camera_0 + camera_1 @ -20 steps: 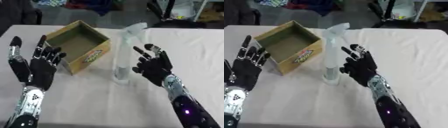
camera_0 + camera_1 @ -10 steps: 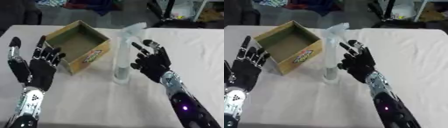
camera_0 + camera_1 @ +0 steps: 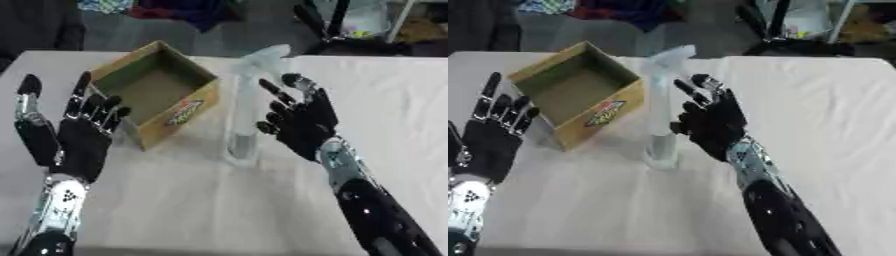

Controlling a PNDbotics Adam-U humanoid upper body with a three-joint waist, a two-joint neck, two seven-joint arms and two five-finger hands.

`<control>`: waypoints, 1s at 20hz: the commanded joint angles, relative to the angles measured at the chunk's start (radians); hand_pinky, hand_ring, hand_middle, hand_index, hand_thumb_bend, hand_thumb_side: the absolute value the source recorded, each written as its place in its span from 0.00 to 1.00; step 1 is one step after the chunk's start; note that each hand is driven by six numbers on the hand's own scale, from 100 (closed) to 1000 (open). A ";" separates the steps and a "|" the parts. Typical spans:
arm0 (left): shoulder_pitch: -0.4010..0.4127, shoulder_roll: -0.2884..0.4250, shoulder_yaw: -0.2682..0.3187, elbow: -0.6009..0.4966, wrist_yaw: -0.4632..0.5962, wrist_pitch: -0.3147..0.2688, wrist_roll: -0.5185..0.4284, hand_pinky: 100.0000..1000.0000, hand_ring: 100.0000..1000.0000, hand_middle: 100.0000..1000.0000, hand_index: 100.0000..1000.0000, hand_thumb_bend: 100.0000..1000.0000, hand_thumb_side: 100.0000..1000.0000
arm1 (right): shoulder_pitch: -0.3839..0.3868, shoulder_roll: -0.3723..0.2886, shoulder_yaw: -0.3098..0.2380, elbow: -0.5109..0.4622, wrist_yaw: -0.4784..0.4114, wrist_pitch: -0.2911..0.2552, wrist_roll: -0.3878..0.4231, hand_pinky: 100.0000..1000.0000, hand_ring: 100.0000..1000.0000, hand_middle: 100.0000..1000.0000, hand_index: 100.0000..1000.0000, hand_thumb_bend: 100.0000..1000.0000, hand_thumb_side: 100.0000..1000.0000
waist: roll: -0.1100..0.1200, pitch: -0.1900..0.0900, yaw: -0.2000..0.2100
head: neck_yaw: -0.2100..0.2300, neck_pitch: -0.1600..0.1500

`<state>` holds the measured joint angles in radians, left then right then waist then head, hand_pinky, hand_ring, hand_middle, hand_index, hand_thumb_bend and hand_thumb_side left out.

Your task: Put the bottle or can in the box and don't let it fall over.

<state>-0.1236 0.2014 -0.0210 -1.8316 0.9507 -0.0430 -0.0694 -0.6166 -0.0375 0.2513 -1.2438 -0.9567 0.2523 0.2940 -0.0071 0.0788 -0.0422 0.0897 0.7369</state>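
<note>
clear spray bottle (image 3: 247, 117) upright on white table (image 3: 192, 200), just right of open cardboard box (image 3: 157, 92). right hand (image 3: 302, 120) beside bottle, fingers partly curled. left hand (image 3: 74, 135) near left, fingers pointing forward, partly bent.

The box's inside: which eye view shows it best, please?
The left eye view: the box sits nearer the picture's middle, with its floor and inner walls open to sight. The right eye view shows the same open box further left, with little difference.

A white-covered table (image 3: 192, 210) fills the view, with dark floor (image 3: 245, 37) and coloured clutter (image 3: 166, 7) beyond.
</note>
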 commanded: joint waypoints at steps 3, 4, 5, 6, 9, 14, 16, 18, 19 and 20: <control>-0.011 0.009 0.000 -0.017 0.007 0.003 -0.001 0.55 0.55 0.35 1.00 0.30 0.82 | -0.025 0.007 -0.001 -0.008 -0.010 0.001 0.002 0.26 0.00 0.00 1.00 0.00 0.51 | 0.004 -0.016 0.003 | -0.005 -0.004; -0.011 0.009 0.000 -0.017 0.007 0.003 -0.001 0.55 0.55 0.35 1.00 0.30 0.82 | -0.025 0.007 -0.001 -0.007 -0.010 0.001 0.002 0.26 0.00 0.00 1.00 0.00 0.51 | 0.004 -0.017 0.004 | -0.005 -0.004; -0.011 0.009 0.000 -0.017 0.007 0.003 -0.001 0.55 0.55 0.35 1.00 0.30 0.82 | -0.025 0.007 -0.001 -0.006 -0.010 0.001 0.002 0.26 0.00 0.00 1.00 0.00 0.51 | 0.005 -0.017 0.004 | -0.005 -0.004; -0.011 0.009 0.000 -0.017 0.007 0.003 -0.001 0.55 0.55 0.35 1.00 0.30 0.82 | -0.025 0.007 -0.001 -0.006 -0.010 0.001 0.003 0.26 0.00 0.00 1.00 0.00 0.51 | 0.005 -0.017 0.004 | -0.005 -0.004; -0.011 0.009 0.000 -0.017 0.007 0.003 -0.001 0.55 0.55 0.35 1.00 0.30 0.82 | -0.026 0.007 -0.001 -0.006 -0.009 0.001 0.003 0.26 0.00 0.00 1.00 0.00 0.51 | 0.005 -0.017 0.004 | -0.005 -0.004; -0.012 0.009 -0.001 -0.018 0.009 0.004 -0.002 0.55 0.55 0.35 1.00 0.30 0.81 | -0.036 0.020 -0.022 0.023 -0.044 -0.033 -0.040 0.23 0.00 0.00 1.00 0.00 0.43 | 0.006 -0.019 0.013 | -0.010 -0.002; -0.012 0.010 -0.002 -0.018 0.009 0.004 -0.002 0.55 0.55 0.35 1.00 0.30 0.81 | -0.041 0.022 -0.021 0.022 -0.061 -0.046 -0.071 0.23 0.00 0.00 1.00 0.00 0.42 | 0.006 -0.020 0.015 | -0.012 -0.001; -0.012 0.010 -0.002 -0.018 0.010 0.004 -0.002 0.55 0.55 0.35 1.00 0.30 0.81 | -0.044 0.023 -0.020 0.018 -0.074 -0.054 -0.100 0.23 0.00 0.00 1.00 0.00 0.41 | 0.006 -0.020 0.016 | -0.013 0.000; -0.012 0.010 -0.002 -0.018 0.010 0.004 -0.002 0.55 0.55 0.35 1.00 0.30 0.81 | -0.045 0.023 -0.019 0.015 -0.080 -0.057 -0.112 0.23 0.00 0.00 1.00 0.00 0.41 | 0.006 -0.020 0.016 | -0.013 0.000; -0.012 0.010 -0.002 -0.018 0.010 0.004 -0.002 0.55 0.55 0.35 1.00 0.30 0.81 | -0.047 0.024 -0.019 0.012 -0.084 -0.060 -0.123 0.23 0.00 0.00 1.00 0.00 0.41 | 0.006 -0.021 0.017 | -0.014 0.000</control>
<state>-0.1240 0.2014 -0.0215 -1.8316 0.9555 -0.0425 -0.0698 -0.6419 -0.0138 0.2353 -1.2145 -1.0274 0.1971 0.1866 -0.0045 0.0758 -0.0268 0.0776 0.7372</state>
